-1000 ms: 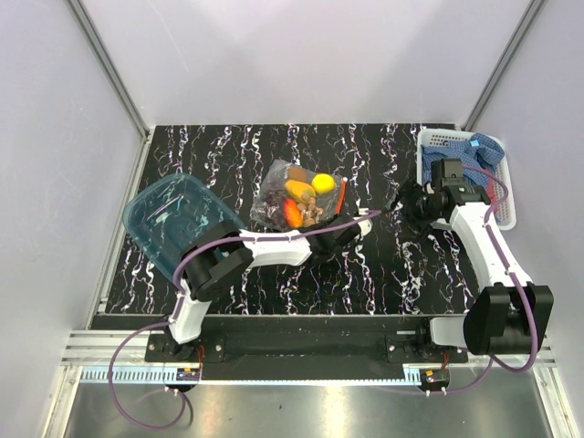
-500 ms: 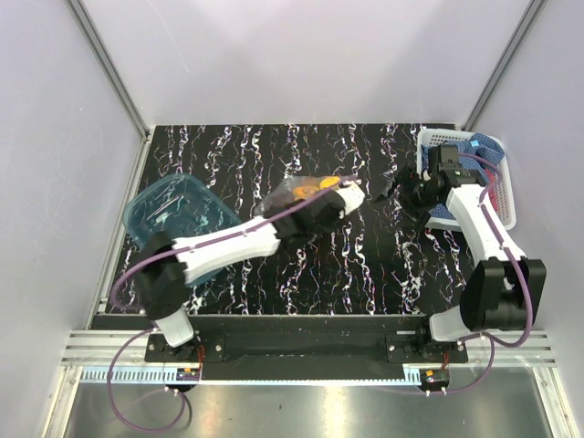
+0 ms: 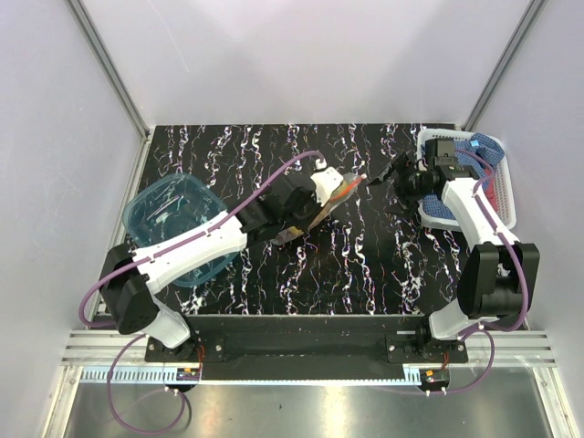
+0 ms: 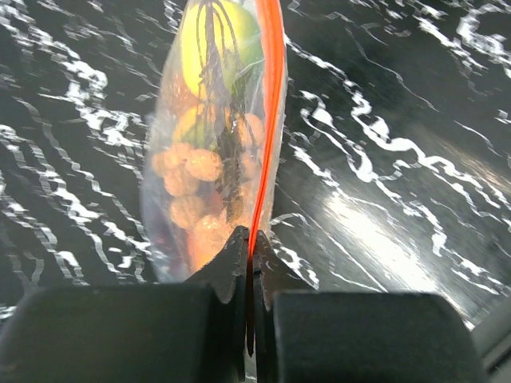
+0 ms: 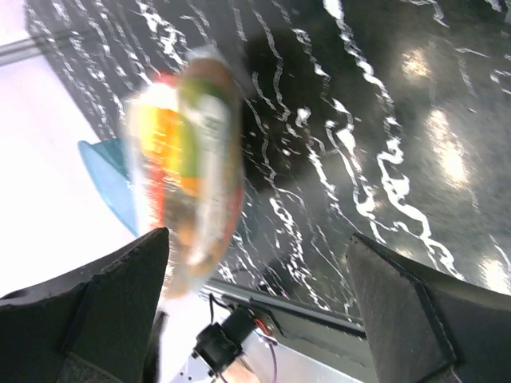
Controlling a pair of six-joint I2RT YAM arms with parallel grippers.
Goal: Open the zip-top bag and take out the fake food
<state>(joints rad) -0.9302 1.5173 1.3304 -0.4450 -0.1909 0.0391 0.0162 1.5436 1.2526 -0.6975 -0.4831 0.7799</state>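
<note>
My left gripper (image 3: 323,192) (image 4: 251,243) is shut on the orange-red zip strip (image 4: 270,120) of the zip-top bag (image 3: 318,212) (image 4: 211,159). The bag is off the table at mid-table, with the strip end (image 3: 351,186) pointing right. The fake food shows through the plastic: a yellow-green mango (image 4: 215,36), tan balls (image 4: 192,167) and something orange lower down. My right gripper (image 3: 395,179) (image 5: 257,239) stands wide open just right of the strip end, apart from it. In the right wrist view the bag (image 5: 192,159) is blurred, ahead of the left finger (image 5: 104,295).
A blue translucent tub (image 3: 173,214) (image 5: 104,171) stands at the left under my left forearm. A white basket (image 3: 507,208) holding a blue checked cloth (image 3: 484,151) sits at the back right, beside my right arm. Grey walls close in the black marbled table (image 3: 383,265).
My left gripper shut on the zip strip, lifted the bag off the table and carried it slightly back. My right gripper opened fully and turned toward the bag.
</note>
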